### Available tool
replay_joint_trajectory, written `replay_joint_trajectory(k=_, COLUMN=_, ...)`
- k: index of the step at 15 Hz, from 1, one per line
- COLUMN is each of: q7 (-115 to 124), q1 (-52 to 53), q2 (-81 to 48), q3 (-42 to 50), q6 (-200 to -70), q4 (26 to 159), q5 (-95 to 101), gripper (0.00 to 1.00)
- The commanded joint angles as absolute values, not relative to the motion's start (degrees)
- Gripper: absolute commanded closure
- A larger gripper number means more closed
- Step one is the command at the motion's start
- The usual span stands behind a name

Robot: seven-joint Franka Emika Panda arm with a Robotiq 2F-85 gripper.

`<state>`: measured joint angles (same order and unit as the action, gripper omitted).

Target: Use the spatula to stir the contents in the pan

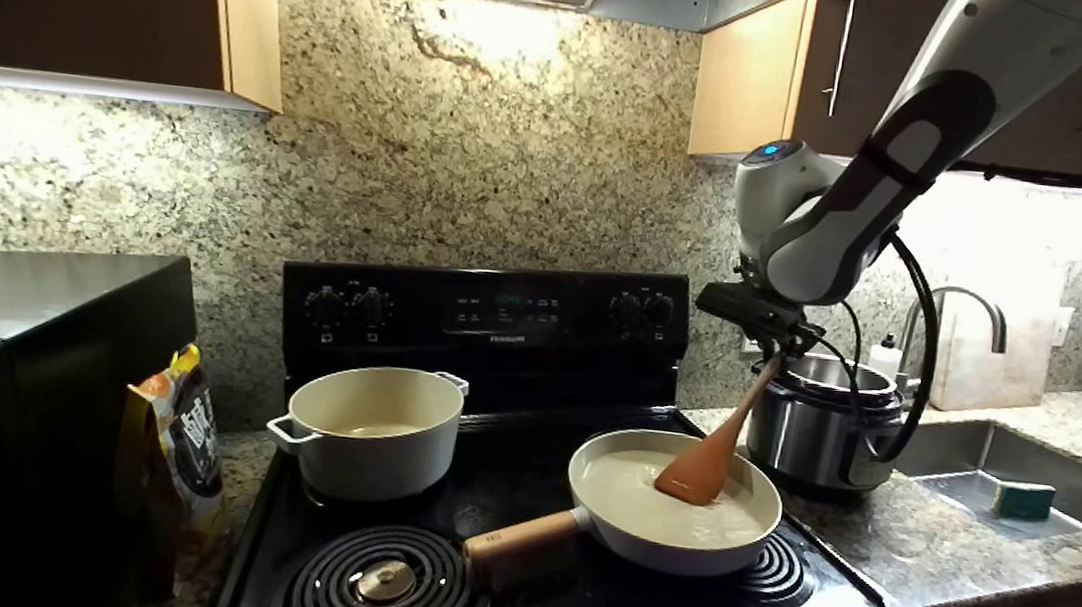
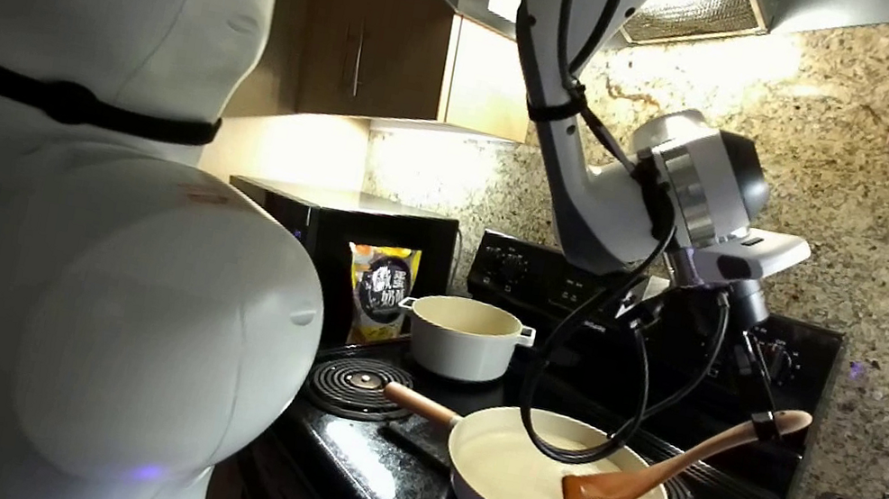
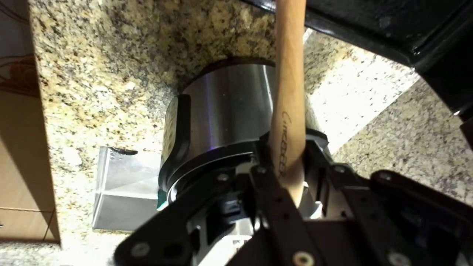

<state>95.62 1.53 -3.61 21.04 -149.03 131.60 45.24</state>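
I have the claw [image 3: 287, 151] clenched on the handle of the spatula [image 1: 706, 452]. In the wrist view that handle runs between the fingers [image 3: 314, 159] toward 12 o'clock, dark lettering on the wood. In an exterior view the blade is inside the pan [image 1: 675, 557], close to its middle and down at the pale contents [image 1: 617, 488], and the spatula tilts up from there toward 1 o'clock. I can't tell whether the blade's edge meets the pan's floor. My arm [image 1: 920, 142] reaches in from 1 o'clock, and in an exterior view its black cable [image 2: 574, 458] loops across my sight of the pan.

The pan sits on the stove [image 1: 514, 462], its own wooden handle pointing to 8 o'clock, the end near a coil [image 1: 383, 584]. The pot [image 1: 373, 467] stands at 9 o'clock from the pan, apart from it, with a bag [image 1: 190, 438] at 9 o'clock from the pot. At 2 o'clock from the pan, the steel pot [image 1: 809, 447] stands on the counter [image 1: 937, 556]. The sink [image 1: 949, 442], a sponge [image 1: 1023, 501] in it, is at 3 o'clock from there.
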Motion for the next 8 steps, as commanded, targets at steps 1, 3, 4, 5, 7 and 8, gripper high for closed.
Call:
replay_joint_trajectory(k=1, q7=95.7, q1=-1.6, q2=2.0, q3=15.5, q6=-148.8, q4=137.0, q5=48.3, gripper=0.88)
replay_joint_trajectory(k=3, q7=95.1, q1=-2.3, q2=2.4, q3=13.1, q6=-149.1, q4=138.3, q5=47.6, gripper=0.88)
replay_joint_trajectory(k=4, q7=95.2, q1=-2.5, q2=2.5, q3=12.2, q6=-149.1, q4=138.6, q5=47.3, gripper=0.88)
replay_joint_trajectory(k=5, q7=94.9, q1=-2.7, q2=2.3, q3=11.3, q6=-149.7, q4=138.7, q5=46.6, gripper=0.88)
replay_joint_trajectory(k=7, q7=95.0, q1=-2.8, q2=1.8, q3=10.0, q6=-150.6, q4=138.3, q5=46.0, gripper=0.88)
replay_joint_trajectory(k=8, q7=95.0, q1=-2.8, q2=1.5, q3=9.6, q6=-151.0, q4=137.9, q5=45.8, gripper=0.88)
